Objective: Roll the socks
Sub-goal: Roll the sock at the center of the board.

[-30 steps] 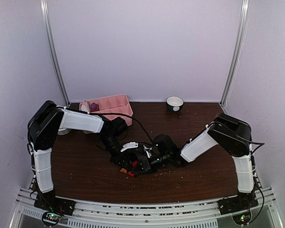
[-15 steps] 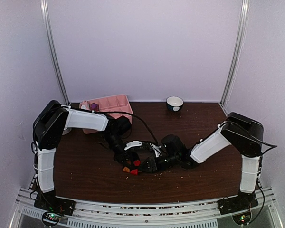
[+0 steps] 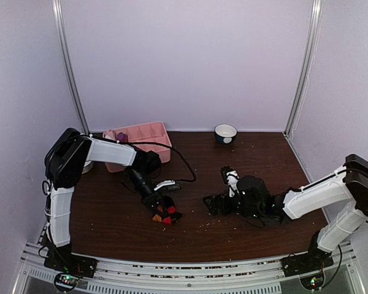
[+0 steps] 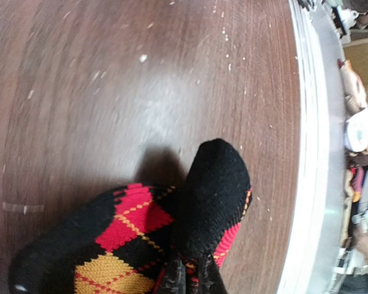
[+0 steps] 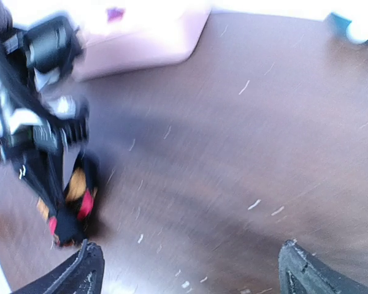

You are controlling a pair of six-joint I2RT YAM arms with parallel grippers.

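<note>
Two containers stand at the far side of the table (image 3: 264, 153). One is a pink compartment tray (image 3: 148, 136) at the far left, hard-walled and rectangular, with its long side running left to right. A small purple lump (image 3: 121, 137) sits in the leftmost compartment, too small to identify. The other is a round bowl (image 3: 226, 133) near the far middle, white inside and dark outside, standing upright.

The table top is dark brown wood grain scattered with pale specks. On its near-left part is the black argyle sock (image 4: 141, 245), a soft knit with red and orange-yellow diamonds, bunched into a short, thick bundle. The left end effector (image 3: 161, 207) is clamped shut on it, its dark fingers (image 4: 187, 278) pinching the fabric at one end. In the left wrist view, a rounded black end of the sock points straight away from the fingers. The patterned body spreads sideways, so the bundle has no clear long axis. Whether it rests on the wood or hangs just above cannot be told.

The right end effector (image 3: 218, 187) is near the table's middle, apart from the sock, with its jaws spread wide and holding nothing. In its own blurred view, the two fingertips (image 5: 80, 269) frame bare wood.
</note>
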